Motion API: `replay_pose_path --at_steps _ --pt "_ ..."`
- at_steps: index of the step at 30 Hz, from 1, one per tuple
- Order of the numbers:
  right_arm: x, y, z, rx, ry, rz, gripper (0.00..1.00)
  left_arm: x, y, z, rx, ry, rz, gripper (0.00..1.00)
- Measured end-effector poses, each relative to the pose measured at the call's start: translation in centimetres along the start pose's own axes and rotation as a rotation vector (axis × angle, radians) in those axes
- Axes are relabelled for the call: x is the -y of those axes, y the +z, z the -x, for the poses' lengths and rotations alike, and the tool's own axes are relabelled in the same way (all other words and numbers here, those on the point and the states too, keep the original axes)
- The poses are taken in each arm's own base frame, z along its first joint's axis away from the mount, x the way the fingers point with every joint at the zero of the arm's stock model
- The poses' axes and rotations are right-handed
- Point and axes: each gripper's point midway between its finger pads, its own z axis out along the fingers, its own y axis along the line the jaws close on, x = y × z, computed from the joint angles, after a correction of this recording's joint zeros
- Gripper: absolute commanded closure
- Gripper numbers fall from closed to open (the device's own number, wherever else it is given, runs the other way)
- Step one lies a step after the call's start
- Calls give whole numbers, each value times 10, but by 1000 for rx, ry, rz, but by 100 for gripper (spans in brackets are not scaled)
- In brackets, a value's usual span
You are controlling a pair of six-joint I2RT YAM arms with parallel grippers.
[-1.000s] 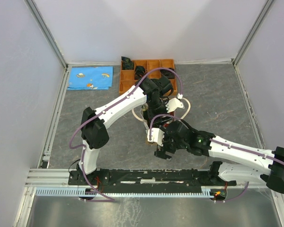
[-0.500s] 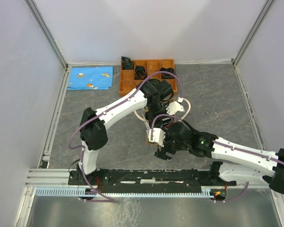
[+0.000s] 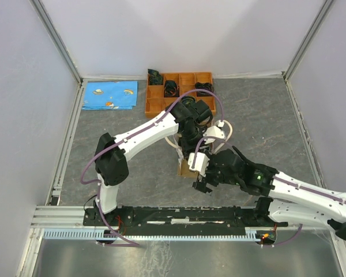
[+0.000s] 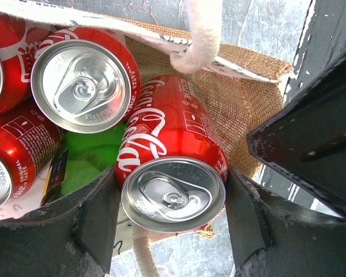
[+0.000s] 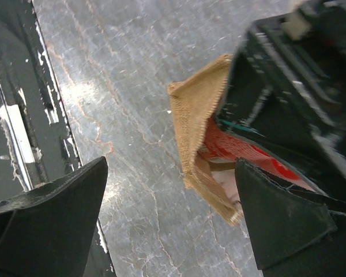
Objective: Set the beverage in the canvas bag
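currently the left pincer (image 4: 170, 214) clamps a red cola can (image 4: 167, 144), tilted inside the canvas bag (image 4: 236, 109) beside other cans (image 4: 81, 81). the right pincer (image 5: 167, 219) gapes empty by the bag's corner. next, likely: let go, then lift clear.

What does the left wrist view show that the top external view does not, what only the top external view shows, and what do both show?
Only the left wrist view: the red can gripped between the fingers of the left gripper, tilted at the mouth of the canvas bag, with other red cans and something green inside.
Only the top external view: the orange tray, the blue sheet, and the right gripper near the bag.
Both: the bag's tan cloth and a cream handle.
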Motion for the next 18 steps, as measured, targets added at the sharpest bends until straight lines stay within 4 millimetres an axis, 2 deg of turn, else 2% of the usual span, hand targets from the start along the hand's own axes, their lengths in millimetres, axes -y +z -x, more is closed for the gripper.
replay_pose_path --at_steps 18 --pt "58 -79 37 217 101 -360 1 3 -2 2 -14 29 52 97"
